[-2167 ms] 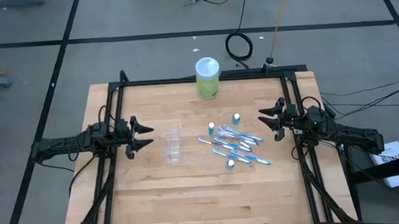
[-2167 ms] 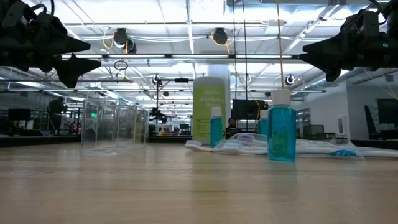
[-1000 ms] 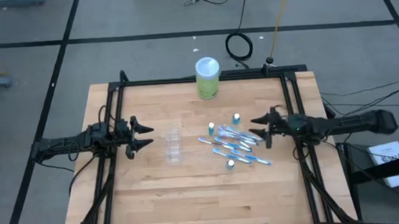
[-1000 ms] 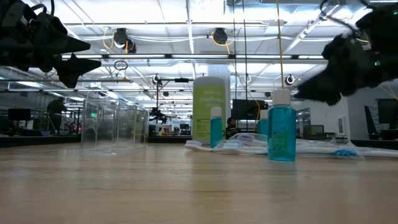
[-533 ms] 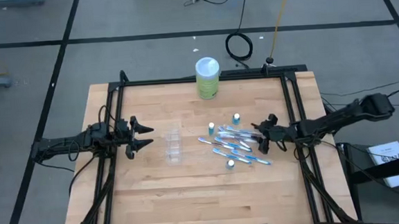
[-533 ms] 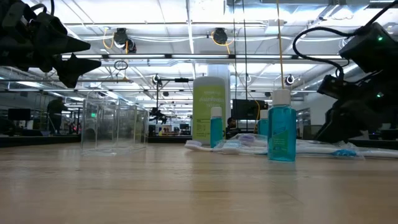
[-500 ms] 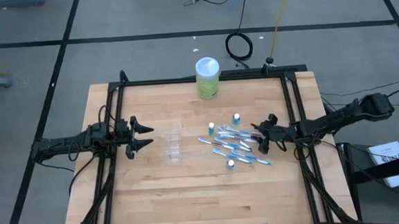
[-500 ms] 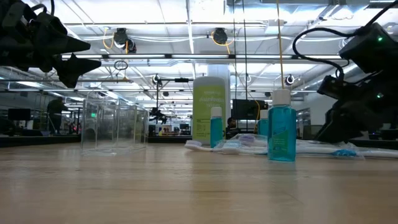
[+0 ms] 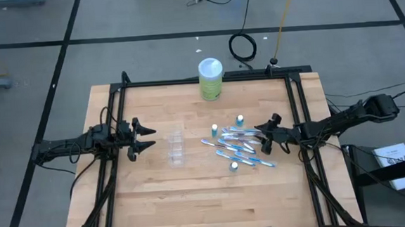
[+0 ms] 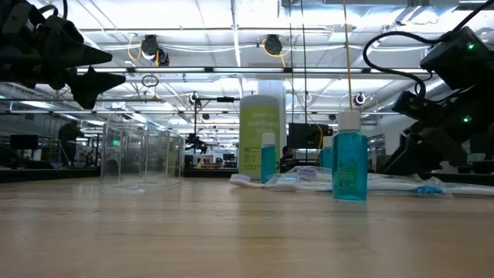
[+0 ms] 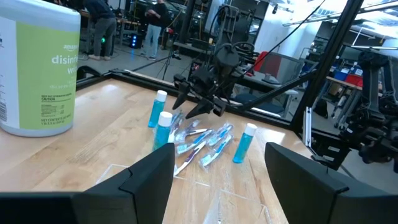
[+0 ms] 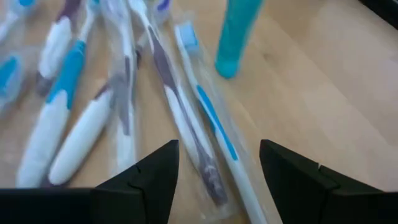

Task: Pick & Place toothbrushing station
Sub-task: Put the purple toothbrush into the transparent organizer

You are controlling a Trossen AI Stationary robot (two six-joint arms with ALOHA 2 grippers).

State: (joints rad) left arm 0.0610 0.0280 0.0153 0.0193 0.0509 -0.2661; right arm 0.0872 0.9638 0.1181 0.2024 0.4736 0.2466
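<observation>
Right gripper (image 9: 267,139) low over the toothbrushes (image 9: 238,146), jaws open and empty.

The toothbrushes lie in a loose pile right of the desk's (image 9: 193,198) centre, with three teal tubes (image 9: 234,166) standing around them: two on the far side, one on the near side. The right gripper hangs at the pile's right edge; its wrist view looks down on wrapped brushes between the parted fingers (image 12: 143,180), nothing gripped. The clear cup (image 9: 176,147) stands left of the pile, well apart. The left gripper (image 9: 142,138) waits beside the cup, jaws open. A green canister (image 9: 211,78) stands at the far edge.
</observation>
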